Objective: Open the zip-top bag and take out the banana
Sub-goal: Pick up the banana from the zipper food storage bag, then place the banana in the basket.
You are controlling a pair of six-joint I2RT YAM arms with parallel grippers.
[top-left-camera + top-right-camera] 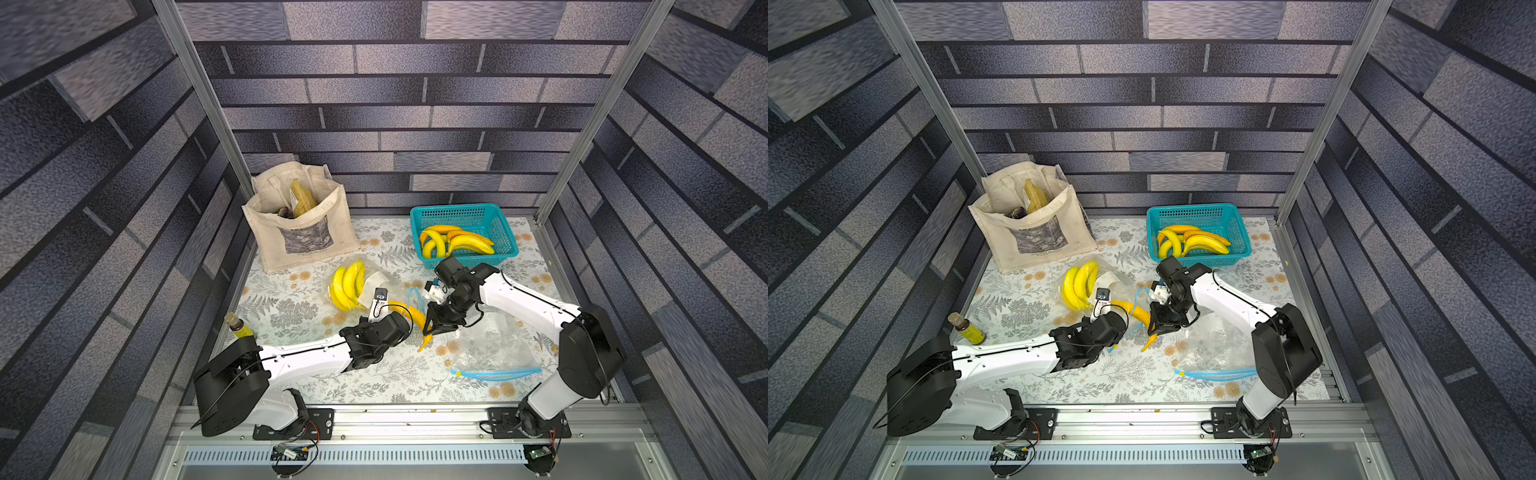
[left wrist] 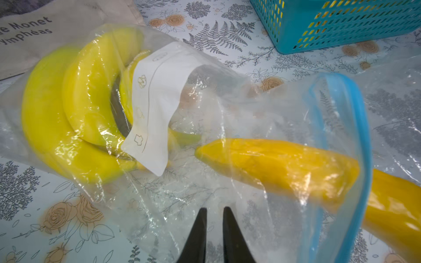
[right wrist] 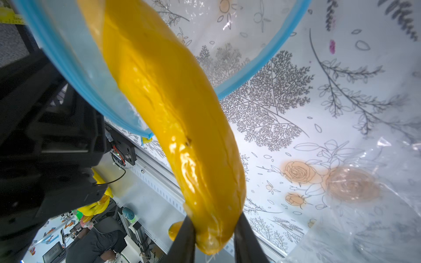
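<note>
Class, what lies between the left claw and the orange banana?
In the left wrist view, only clear film of the zip-top bag separates the left claw from the orange banana.

I see the clear zip-top bag [image 2: 362, 127] lying open, blue-rimmed; the orange-yellow banana [image 3: 177, 118] sticks halfway out its mouth.

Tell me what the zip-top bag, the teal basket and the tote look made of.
Zip-top bag: thin clear plastic film, glossy; it crinkles and shows glare, with a blue seal strip. Teal basket: likely rigid moulded plastic, with a regular grid of holes. Tote: seemingly unbleached cotton or canvas, matte, with soft folds.
</note>
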